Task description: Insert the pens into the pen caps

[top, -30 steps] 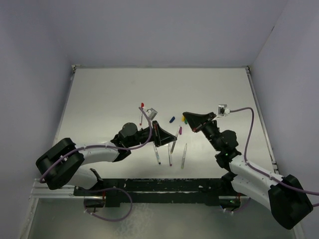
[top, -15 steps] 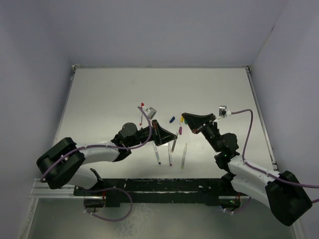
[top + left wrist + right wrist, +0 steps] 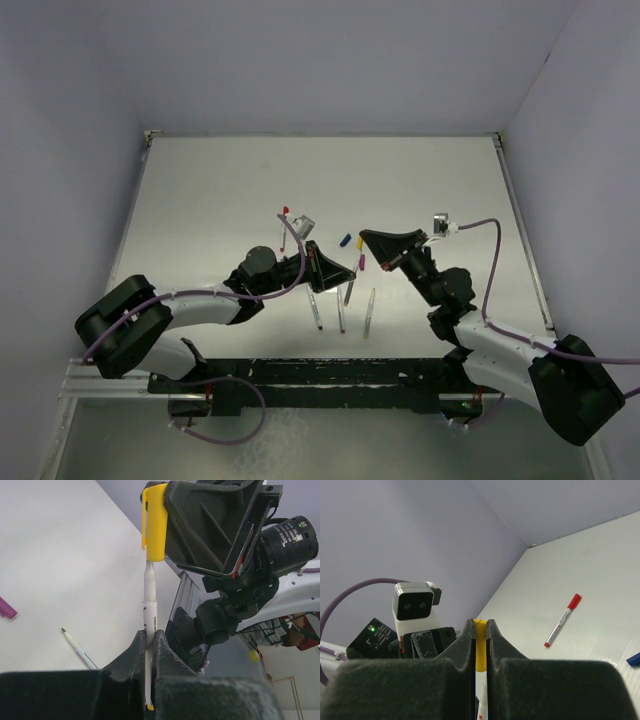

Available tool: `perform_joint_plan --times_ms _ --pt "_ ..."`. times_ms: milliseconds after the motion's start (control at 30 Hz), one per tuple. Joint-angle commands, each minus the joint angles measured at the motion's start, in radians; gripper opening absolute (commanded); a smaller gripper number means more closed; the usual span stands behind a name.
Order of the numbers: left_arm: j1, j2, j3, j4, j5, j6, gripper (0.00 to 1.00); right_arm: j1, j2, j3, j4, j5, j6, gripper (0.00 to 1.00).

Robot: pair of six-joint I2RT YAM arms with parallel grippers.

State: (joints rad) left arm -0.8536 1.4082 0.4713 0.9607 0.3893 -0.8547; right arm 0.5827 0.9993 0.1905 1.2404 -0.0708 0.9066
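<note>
Our right gripper [image 3: 371,243] has slid left, jaws clamped on the yellow cap [image 3: 155,522], whose mouth now meets the tip of the pen [image 3: 150,605] pinched tight in our left gripper [image 3: 149,642], above the table [image 3: 200,200]. We judge seating just begun.

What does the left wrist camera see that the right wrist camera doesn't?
Only the left wrist view shows a green pen and a purple cap lying on the table. Only the right wrist view shows a red pen, a blue cap and the left arm's camera. Both show the yellow cap pinched by the right gripper, with the pen in the left gripper right at the cap's opening.
</note>
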Motion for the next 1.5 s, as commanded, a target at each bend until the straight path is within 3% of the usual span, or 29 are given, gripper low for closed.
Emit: perform_joint_plan --times_ms 0,1467 --pt "-0.002 -0.013 0.033 0.051 -0.001 -0.002 0.0 0.006 -0.019 0.001 0.069 0.003 -0.017 0.0" --pt "-0.002 -0.066 -0.009 0.048 -0.024 0.009 0.0 0.043 0.019 0.006 0.069 0.016 -0.016 0.0"
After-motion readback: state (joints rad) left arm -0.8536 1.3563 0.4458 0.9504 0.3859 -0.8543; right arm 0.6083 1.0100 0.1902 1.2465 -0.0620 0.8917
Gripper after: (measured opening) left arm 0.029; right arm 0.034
